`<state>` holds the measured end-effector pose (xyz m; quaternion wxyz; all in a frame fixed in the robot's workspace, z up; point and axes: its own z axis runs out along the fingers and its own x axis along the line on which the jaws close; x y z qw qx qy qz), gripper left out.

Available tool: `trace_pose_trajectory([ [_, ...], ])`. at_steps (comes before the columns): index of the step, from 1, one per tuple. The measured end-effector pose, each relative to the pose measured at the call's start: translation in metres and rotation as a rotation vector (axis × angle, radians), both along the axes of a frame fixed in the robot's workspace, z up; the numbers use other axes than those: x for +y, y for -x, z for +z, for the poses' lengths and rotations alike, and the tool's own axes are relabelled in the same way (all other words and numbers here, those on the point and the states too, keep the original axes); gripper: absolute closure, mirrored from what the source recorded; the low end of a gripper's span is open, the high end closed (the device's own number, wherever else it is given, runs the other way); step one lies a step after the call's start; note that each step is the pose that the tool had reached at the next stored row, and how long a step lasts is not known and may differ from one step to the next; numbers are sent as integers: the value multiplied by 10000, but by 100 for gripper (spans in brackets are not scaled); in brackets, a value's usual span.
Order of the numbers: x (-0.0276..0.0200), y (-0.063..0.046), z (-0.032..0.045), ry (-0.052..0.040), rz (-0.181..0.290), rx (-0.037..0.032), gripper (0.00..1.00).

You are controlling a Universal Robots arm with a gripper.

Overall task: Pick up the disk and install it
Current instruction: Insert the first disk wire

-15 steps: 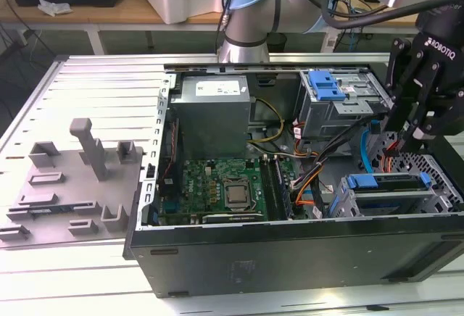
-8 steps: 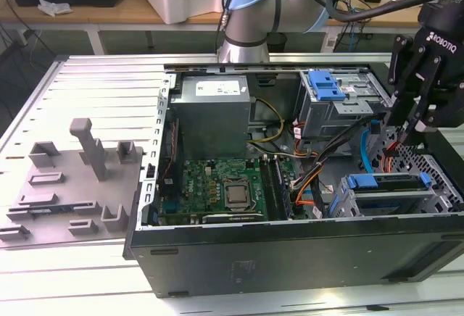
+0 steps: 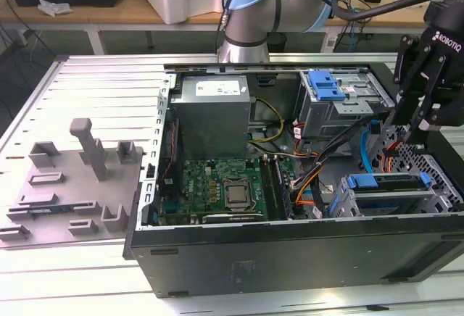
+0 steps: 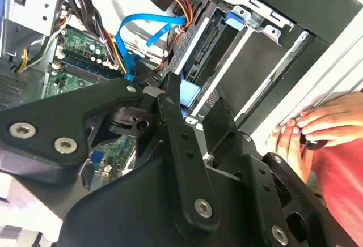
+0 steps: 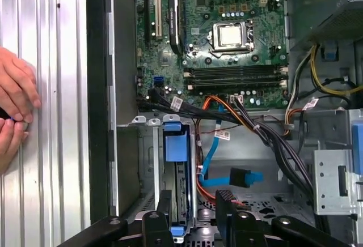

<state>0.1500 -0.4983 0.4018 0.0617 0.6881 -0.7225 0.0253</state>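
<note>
The disk [image 3: 386, 183] sits edge-up in the lower drive bay [image 3: 435, 201] of the open computer case, its blue carrier bracket on top. My black gripper [image 3: 409, 129] hangs just above that bay's end at the exterior view's right. In both wrist views the fingers stand apart on either side of the disk's [image 5: 174, 145] line, holding nothing; the gripper [image 5: 195, 220] is open. The second wrist view shows the blue bracket end [image 4: 190, 93] between the fingers of the gripper [image 4: 195, 114], apart from them.
A grey cage with a wide blue latch [image 3: 326, 84] stands at the case's back. The motherboard [image 3: 232, 189], blue and orange cables [image 5: 227, 173] and power supply [image 3: 214, 113] lie inside. A person's hand [image 5: 14, 102] rests on the slatted table beside the case. A grey fixture [image 3: 69, 185] lies at the exterior view's left.
</note>
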Motion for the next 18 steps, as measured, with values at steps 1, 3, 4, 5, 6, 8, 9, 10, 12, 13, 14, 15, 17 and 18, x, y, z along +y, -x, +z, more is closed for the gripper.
trace_pose_trajectory([
  [1, 3, -11, 0, 4, -66, 0, 56],
  [3, 7, -38, -2, 25, -239, 0, 56],
  [4, 9, -51, -2, 39, -330, 0, 56],
  [5, 10, -62, -3, 52, -411, 0, 56],
  [6, 13, -79, -4, 65, -546, 0, 56],
  [8, 17, -106, -8, 86, -782, 0, 56],
  [9, 18, -114, -10, 92, -854, 0, 56],
  [10, 19, -122, -12, 99, -931, 0, 56],
  [12, 22, -148, -23, 114, -1223, 1, 56],
  [13, 24, -174, -35, 127, -1522, 2, 56],
  [14, 24, -184, -40, 133, -1634, 2, 56],
  [15, 24, -191, -44, 137, -1724, 3, 56],
  [17, 26, -218, -57, 151, -2014, 3, 56],
  [18, 27, -227, -61, 158, -2094, 3, 56],
])
